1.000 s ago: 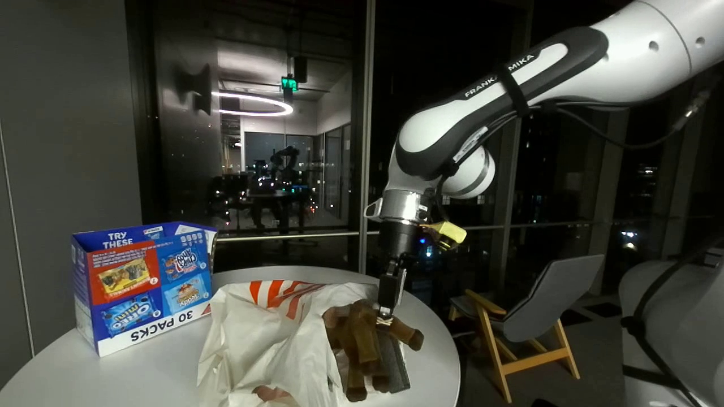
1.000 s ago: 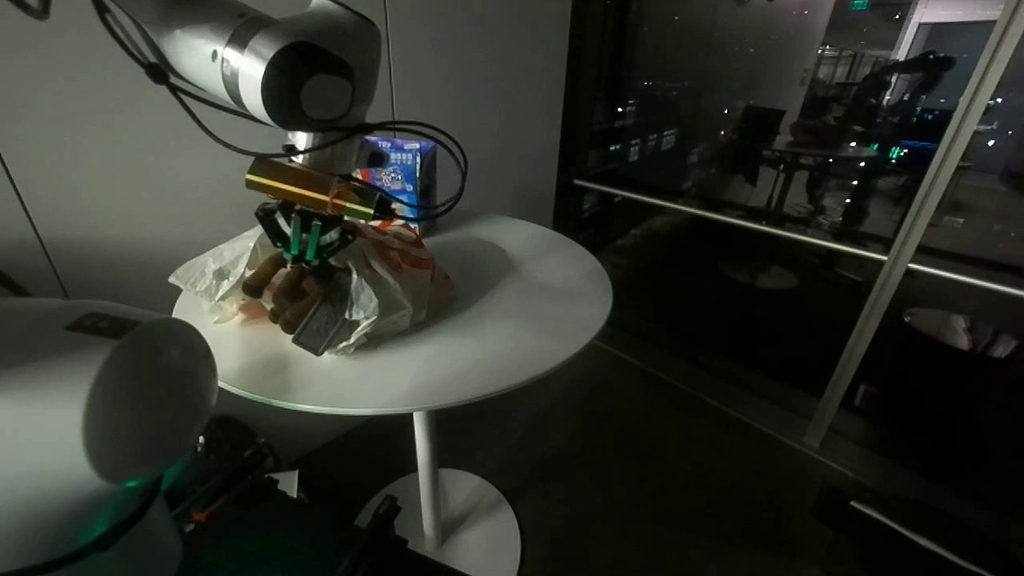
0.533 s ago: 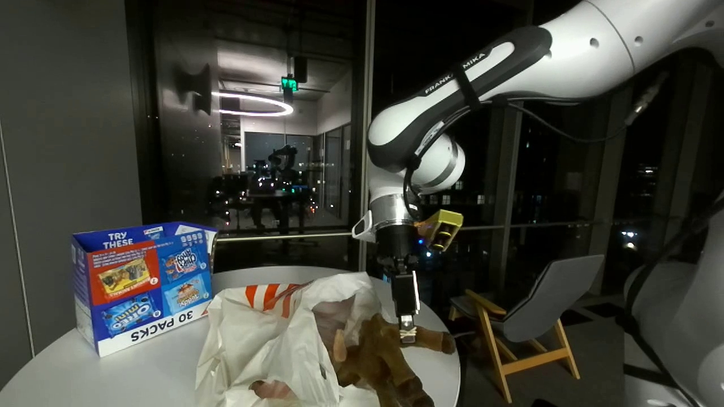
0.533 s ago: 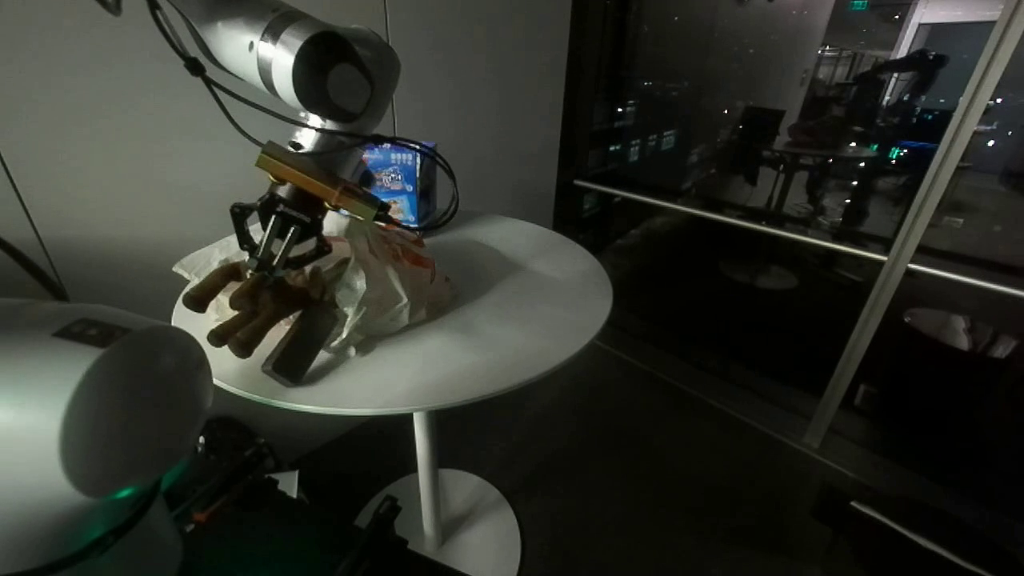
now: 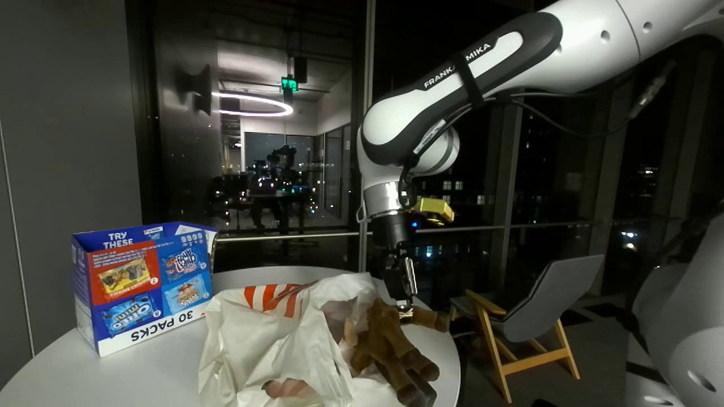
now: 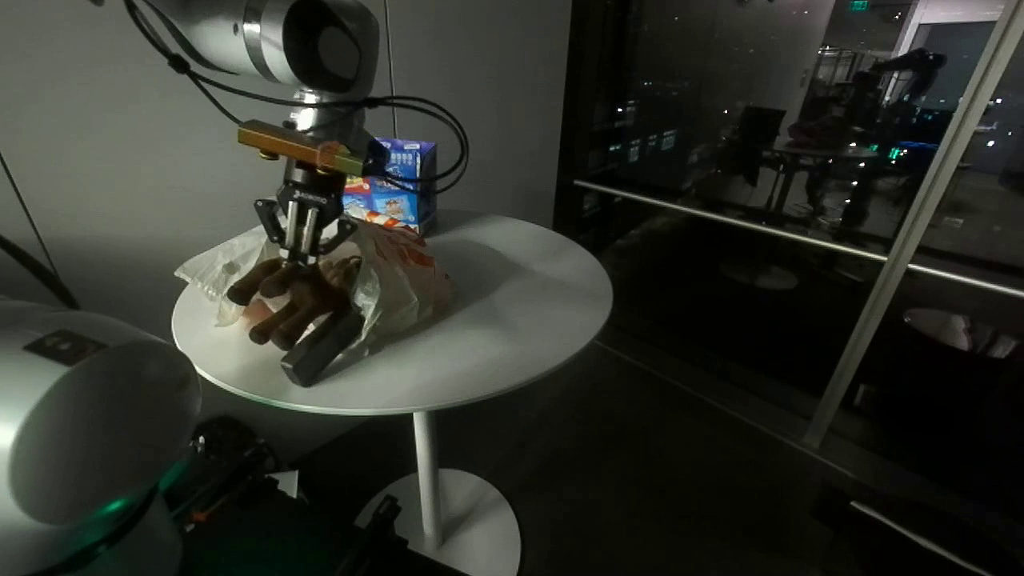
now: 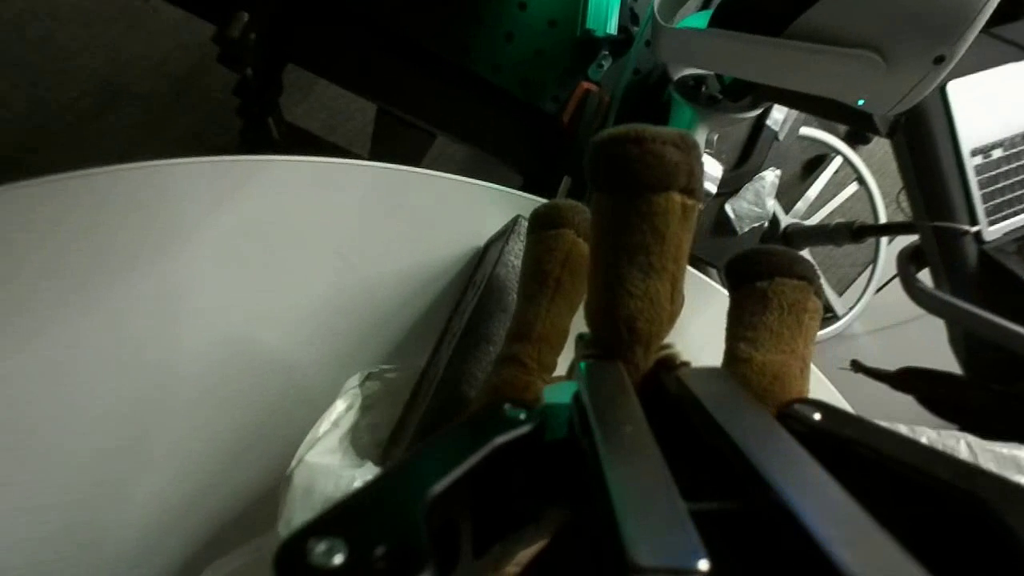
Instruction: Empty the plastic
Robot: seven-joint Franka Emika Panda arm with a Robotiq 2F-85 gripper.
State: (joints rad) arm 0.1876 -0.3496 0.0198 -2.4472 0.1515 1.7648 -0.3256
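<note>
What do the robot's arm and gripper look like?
The arm is white, with a black panel lettered FRANKA and MIKA, a dark strap between the words, and a shiny silver ring lower down. Black cables loop near a boxy yellow piece. The gripper is black with straight silvery-grey fingers.

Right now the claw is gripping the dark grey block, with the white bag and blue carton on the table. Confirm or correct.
The grip is wrong: an exterior view shows the claw pinching the brown plush toy, the dark grey block beside it. The white bag and blue carton are on the table.
</note>
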